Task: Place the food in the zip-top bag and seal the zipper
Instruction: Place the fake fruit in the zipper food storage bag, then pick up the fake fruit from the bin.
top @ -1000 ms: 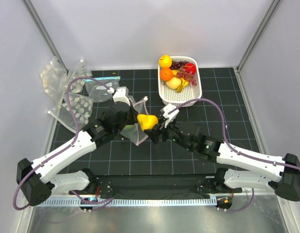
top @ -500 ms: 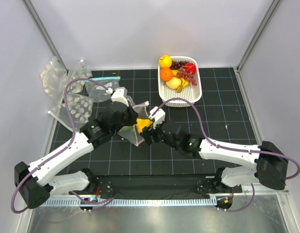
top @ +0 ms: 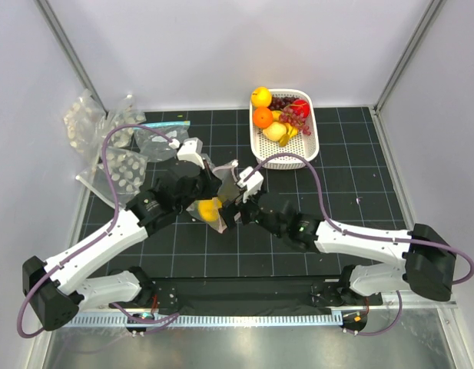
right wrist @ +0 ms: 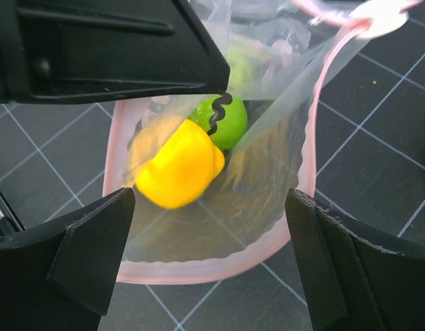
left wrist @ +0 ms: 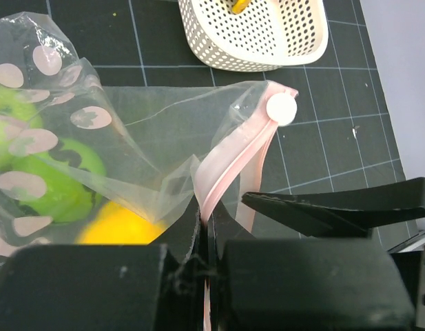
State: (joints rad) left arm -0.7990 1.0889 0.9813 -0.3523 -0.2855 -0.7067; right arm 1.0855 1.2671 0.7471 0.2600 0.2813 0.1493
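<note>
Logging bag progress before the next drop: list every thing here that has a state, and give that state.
zip-top bag: mouth open, food inside.
zipper: unsealed, one side pinched.
yellow food: in the bag mouth, blurred.
green food: deeper in the bag.
basket: upright, holding fruit.
left gripper: jaws shut on the zipper.
right gripper: jaws open, empty, over the bag mouth.

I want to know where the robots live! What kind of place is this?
Probably a robot testing booth, not a kitchen: plain white walls, a black grid mat, and two robot arms over it.
</note>
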